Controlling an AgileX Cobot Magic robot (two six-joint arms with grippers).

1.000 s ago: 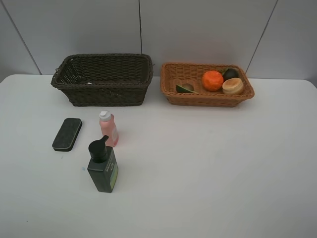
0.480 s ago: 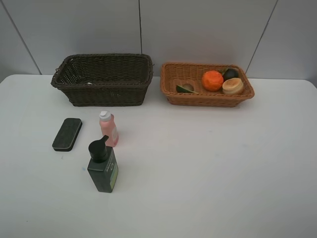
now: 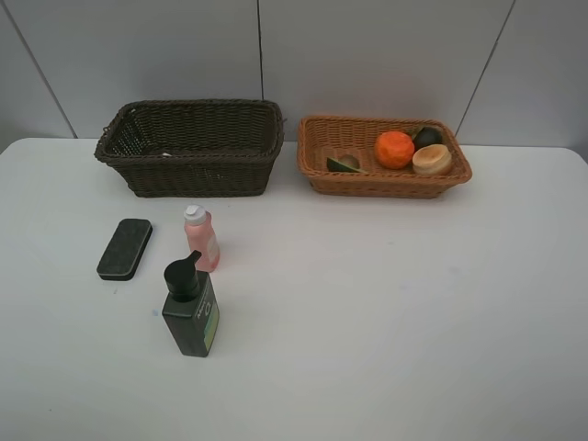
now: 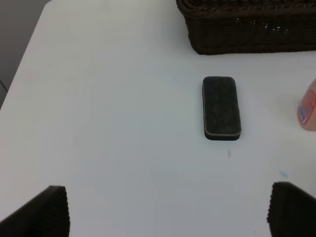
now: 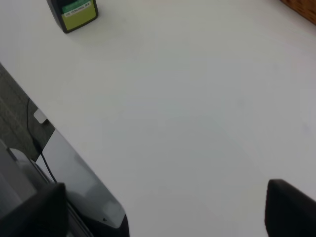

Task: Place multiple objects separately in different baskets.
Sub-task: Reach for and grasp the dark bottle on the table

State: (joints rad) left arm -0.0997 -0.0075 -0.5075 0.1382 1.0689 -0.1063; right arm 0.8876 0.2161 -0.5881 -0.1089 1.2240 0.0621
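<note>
Nothing on the worktop moved since a second ago. Left claw [image 4: 170,210] wide open, empty; black eraser [image 4: 221,108] on worktop [image 4: 108,123] ahead of it, dark basket [image 4: 247,34] beyond. Right claw [image 5: 168,207] open too; green pump bottle [image 5: 73,11] well ahead, apparently standing.

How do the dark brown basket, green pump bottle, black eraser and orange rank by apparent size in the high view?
1. dark brown basket
2. green pump bottle
3. black eraser
4. orange
The orange is farthest from the camera, so its rank is less sure.
</note>
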